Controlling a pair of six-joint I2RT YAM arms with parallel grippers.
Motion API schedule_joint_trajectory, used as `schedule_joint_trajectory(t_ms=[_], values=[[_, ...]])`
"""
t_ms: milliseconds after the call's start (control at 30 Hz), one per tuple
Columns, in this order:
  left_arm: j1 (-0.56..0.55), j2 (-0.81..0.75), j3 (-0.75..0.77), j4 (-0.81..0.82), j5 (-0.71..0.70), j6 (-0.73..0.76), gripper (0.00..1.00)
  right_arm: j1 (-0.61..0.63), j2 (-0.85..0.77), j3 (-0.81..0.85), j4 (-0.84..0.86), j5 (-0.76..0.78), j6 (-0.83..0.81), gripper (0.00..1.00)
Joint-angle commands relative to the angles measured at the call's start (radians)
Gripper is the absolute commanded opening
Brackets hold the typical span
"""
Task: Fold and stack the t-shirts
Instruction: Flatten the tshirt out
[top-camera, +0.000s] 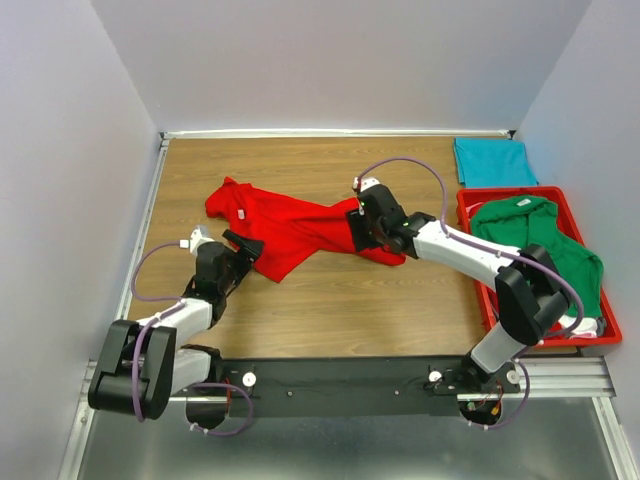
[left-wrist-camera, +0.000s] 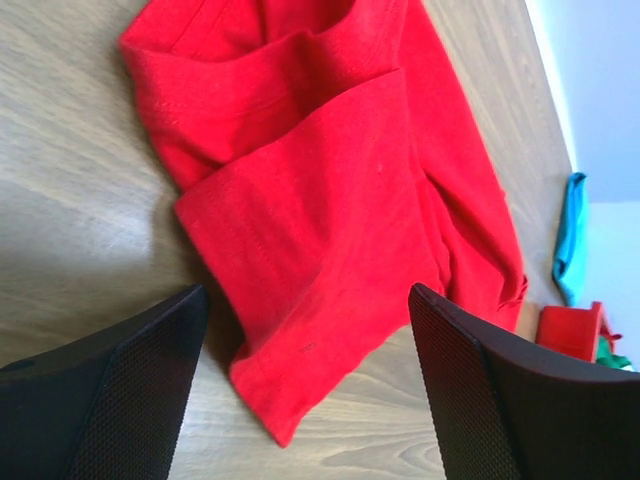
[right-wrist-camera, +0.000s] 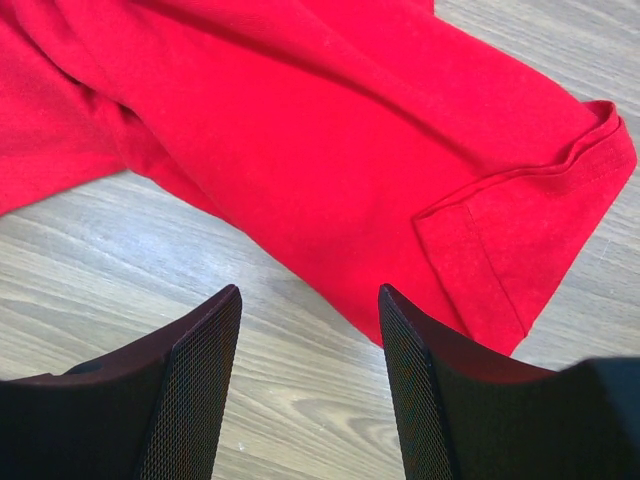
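The red t-shirt (top-camera: 290, 225) lies crumpled on the table (top-camera: 400, 310). Left gripper (left-wrist-camera: 305, 292) and right gripper (right-wrist-camera: 308, 290) hover spread-fingered over it (nothing pinched); each should nip one edge cleanly, then draw the cloth flat.

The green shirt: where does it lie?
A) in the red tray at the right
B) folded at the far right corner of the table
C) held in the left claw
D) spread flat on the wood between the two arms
A: the green shirt lies crumpled inside the tray in the top view; the shirt folded at the far right corner is the teal shirt.
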Motion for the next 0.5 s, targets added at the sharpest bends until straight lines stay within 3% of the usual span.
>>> schedule_joint_trajectory(t_ms=[0, 133, 300, 467], values=[[0.007, 0.037, 0.009, 0.085, 0.027, -0.051, 0.87, -0.007, -0.039, -0.016, 0.007, 0.029, -0.004, 0.64], [0.007, 0.083, 0.018, 0.117, 0.05, -0.074, 0.78, -0.009, -0.046, -0.019, 0.007, 0.036, -0.007, 0.64], [0.007, 0.071, 0.013, 0.129, 0.053, -0.091, 0.59, -0.021, -0.054, -0.027, 0.007, 0.053, -0.007, 0.64], [0.007, -0.082, 0.004, 0.051, 0.01, -0.059, 0.42, -0.076, -0.054, -0.042, 0.007, 0.044, 0.009, 0.64]])
